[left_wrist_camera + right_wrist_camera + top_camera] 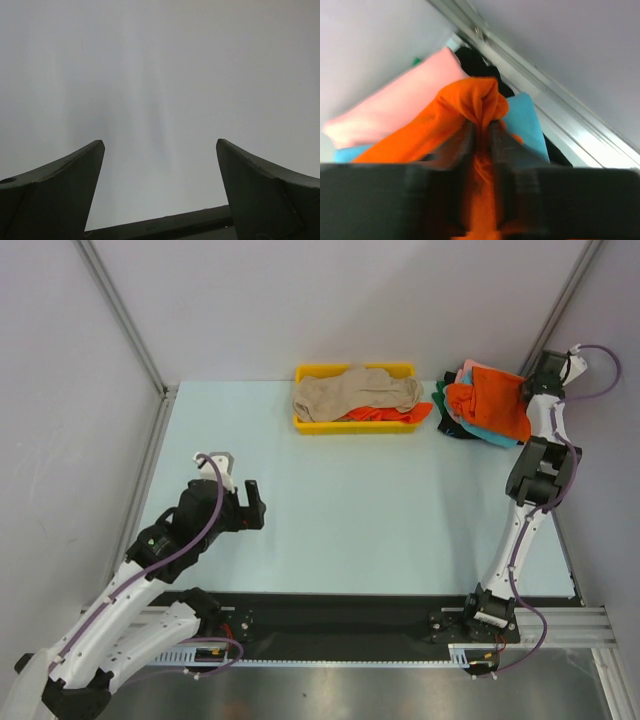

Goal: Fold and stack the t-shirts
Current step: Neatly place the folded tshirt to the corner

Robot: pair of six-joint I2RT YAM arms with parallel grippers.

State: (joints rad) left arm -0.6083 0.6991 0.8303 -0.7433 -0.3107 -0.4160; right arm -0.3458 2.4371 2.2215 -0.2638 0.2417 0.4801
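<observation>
The orange shirt [488, 405] is showing soft matt cloth, the tray [320, 426] glossy plastic, the table [350, 510] a smooth finish.

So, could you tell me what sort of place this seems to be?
Most likely a robotics lab test cell: plain grey wall panels in aluminium frame posts enclose a pale blue tabletop, with a white left robot arm and right robot arm bolted to a black rail at its near edge.
</observation>
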